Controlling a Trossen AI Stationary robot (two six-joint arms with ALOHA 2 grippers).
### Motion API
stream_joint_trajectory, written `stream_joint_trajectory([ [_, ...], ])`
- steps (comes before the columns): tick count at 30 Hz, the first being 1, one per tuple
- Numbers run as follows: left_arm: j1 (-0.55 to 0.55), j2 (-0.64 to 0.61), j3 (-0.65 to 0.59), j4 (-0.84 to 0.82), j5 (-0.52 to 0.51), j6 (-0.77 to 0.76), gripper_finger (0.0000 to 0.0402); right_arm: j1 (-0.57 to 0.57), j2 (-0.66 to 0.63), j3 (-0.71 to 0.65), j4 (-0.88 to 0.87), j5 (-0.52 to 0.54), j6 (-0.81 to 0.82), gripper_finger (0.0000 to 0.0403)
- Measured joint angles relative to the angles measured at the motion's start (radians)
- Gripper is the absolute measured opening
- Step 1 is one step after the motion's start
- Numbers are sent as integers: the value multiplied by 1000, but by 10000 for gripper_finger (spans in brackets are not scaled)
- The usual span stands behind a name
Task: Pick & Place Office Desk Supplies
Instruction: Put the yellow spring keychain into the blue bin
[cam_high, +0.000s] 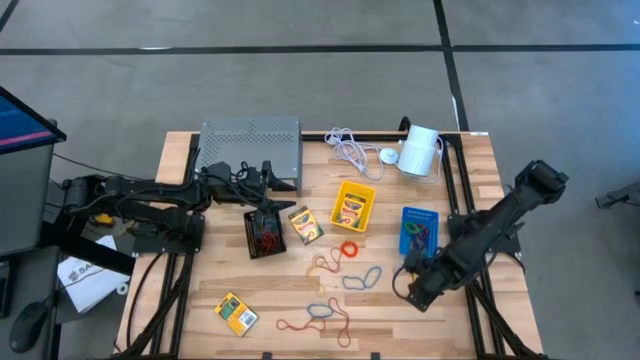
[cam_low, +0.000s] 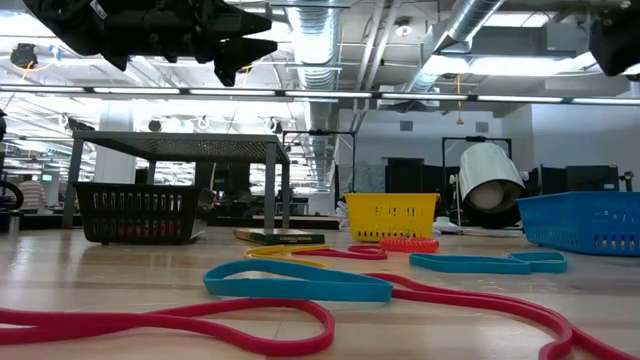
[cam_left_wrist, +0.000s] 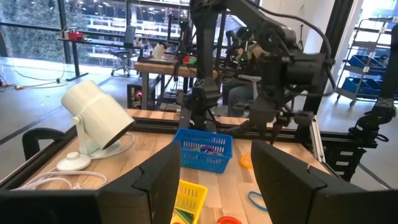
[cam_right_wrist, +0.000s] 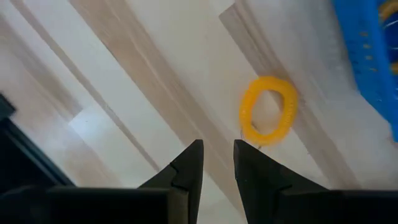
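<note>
**Right pincer low beside the blue bin**

While my right gripper (cam_right_wrist: 217, 152) hangs over bare plank with jaws narrowed and holding nothing, a ribbed yellow coil loop (cam_right_wrist: 268, 111) lies just ahead, the mesh blue bin (cam_right_wrist: 367, 56) beside it. Flat rubber bands (cam_high: 345, 275) sprawl mid-table. My left gripper (cam_high: 268, 178), fingers wide, waits above the black bin (cam_high: 264, 233).

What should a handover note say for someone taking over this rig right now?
Right gripper: empty, jaws narrowly apart, just above a yellow coil band beside the blue bin.
Left gripper: open, empty, raised over the black bin.
Done: bands lie in the black and blue bins; a crayon box sits in the yellow bin.
Left: loose bands mid-table, two crayon boxes.
</note>
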Motion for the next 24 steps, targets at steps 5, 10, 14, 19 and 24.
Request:
stream_joint_trajectory([
  [5, 0, 0, 0, 0, 0, -7, 190, 20, 70, 0, 29, 1, -4, 85],
  [10, 0, 0, 0, 0, 0, -8, 190, 25, 147, 0, 18, 8, -24, 85],
  [14, -1, 0, 0, 0, 0, -21, 190, 22, 199, 0, 18, 10, -63, 85],
  [19, -1, 0, 0, -1, 0, -29, 190, 21, 240, -1, 15, 13, -95, 85],
  [24, -1, 0, 0, 0, 0, -30, 190, 17, 248, -1, 1, 40, -122, 85],
])
